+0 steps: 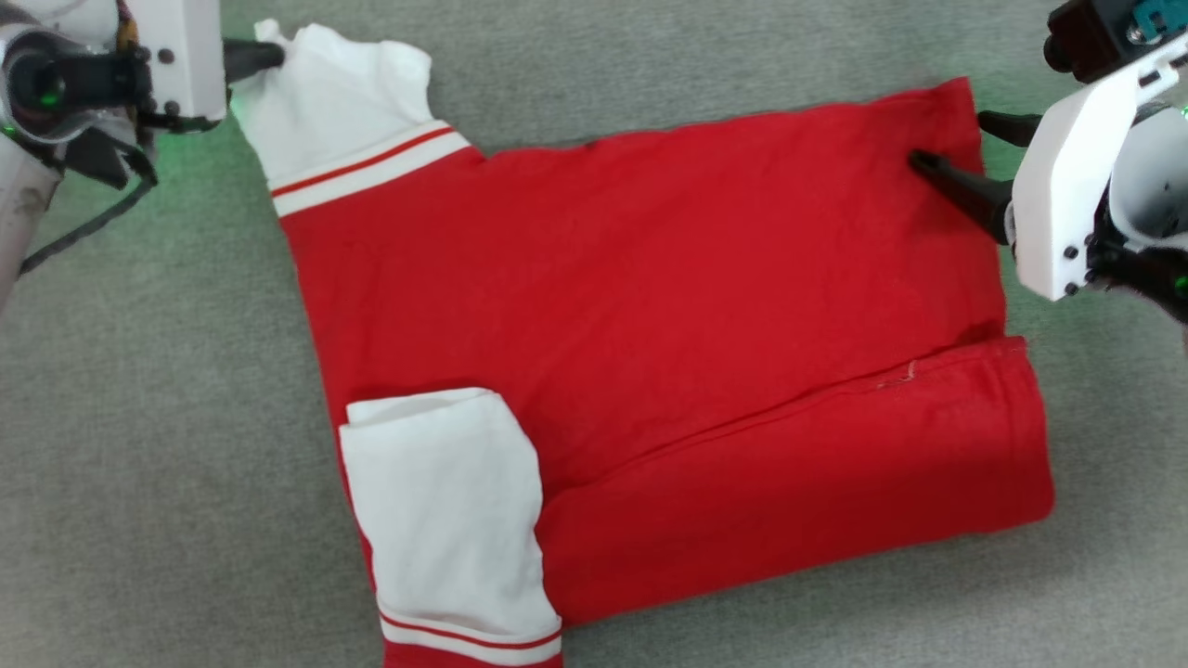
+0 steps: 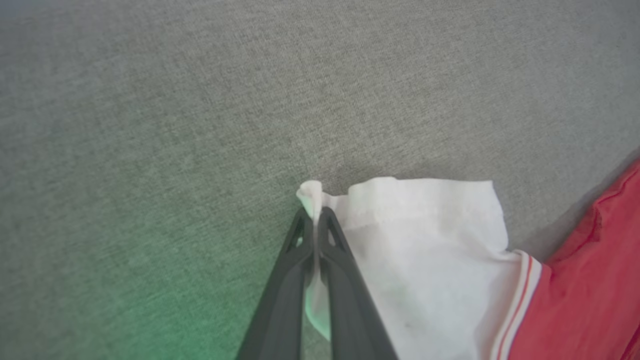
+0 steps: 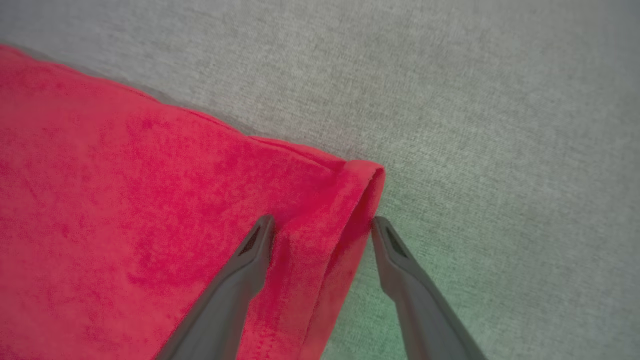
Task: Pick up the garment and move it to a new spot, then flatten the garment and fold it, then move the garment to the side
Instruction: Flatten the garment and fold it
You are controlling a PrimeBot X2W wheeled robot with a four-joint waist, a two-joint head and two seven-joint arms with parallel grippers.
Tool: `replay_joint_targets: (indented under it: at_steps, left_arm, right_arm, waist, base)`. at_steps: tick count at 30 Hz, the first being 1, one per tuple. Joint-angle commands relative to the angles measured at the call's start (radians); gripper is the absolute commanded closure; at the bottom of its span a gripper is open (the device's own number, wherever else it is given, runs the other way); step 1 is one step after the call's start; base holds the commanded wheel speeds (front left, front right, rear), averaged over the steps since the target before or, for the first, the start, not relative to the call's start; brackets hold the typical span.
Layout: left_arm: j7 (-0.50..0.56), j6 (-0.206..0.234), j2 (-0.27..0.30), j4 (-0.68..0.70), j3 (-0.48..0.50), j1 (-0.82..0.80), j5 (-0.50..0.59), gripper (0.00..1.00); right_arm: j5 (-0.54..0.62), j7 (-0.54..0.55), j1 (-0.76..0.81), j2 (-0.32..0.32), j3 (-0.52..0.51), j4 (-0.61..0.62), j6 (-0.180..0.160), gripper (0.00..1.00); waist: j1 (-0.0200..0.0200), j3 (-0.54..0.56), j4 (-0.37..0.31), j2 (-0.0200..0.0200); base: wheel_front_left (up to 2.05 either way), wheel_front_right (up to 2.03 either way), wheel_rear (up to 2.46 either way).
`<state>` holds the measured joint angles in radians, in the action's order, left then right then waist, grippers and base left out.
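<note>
The red garment (image 1: 650, 306) lies spread on the grey surface, plain side up, with its near long edge folded over and one white sleeve (image 1: 445, 520) laid across the near left. My left gripper (image 1: 274, 51) is shut on the tip of the far white sleeve (image 2: 425, 240), pinching a small tuft of cloth at the far left. At the far right corner my right gripper (image 1: 947, 139) stands open, one finger on top of the red hem (image 3: 350, 210) and the other on the surface just outside it.
Grey cloth-covered surface (image 1: 139, 417) runs all around the garment, with bare room at the left, along the far side and at the near right. Green light from the grippers tints the surface near each wrist.
</note>
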<state>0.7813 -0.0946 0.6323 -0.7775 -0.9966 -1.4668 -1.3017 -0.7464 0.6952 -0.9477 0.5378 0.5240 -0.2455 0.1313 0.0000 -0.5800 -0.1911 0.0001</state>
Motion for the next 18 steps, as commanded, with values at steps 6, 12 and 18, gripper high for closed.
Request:
replay_joint_targets:
  at_steps: [6,12,18]
  left_arm:
    - [-0.018,-0.02,-0.024,-0.002,-0.009,-0.01,0.008,1.0]
    - [-0.029,-0.03,-0.04,0.012,-0.005,-0.012,-0.008,1.0]
    - [-0.1,-0.036,-0.05,0.051,0.013,0.014,-0.026,1.0]
  right_arm:
    - [-0.048,0.067,-0.072,0.018,0.088,-0.107,-0.001,0.0]
    - [-0.092,0.025,-0.095,0.023,0.142,-0.158,-0.001,0.82]
    - [-0.109,-0.069,-0.109,0.045,0.165,-0.183,-0.001,1.0]
  waist:
    - [0.0,-0.024,0.042,-0.0001]
    - [0.0,-0.024,0.058,-0.0001]
    - [0.0,0.012,0.085,-0.0001]
  base:
    - [0.0,0.0,0.0]
    - [0.0,0.0,0.0]
    - [0.0,0.0,0.0]
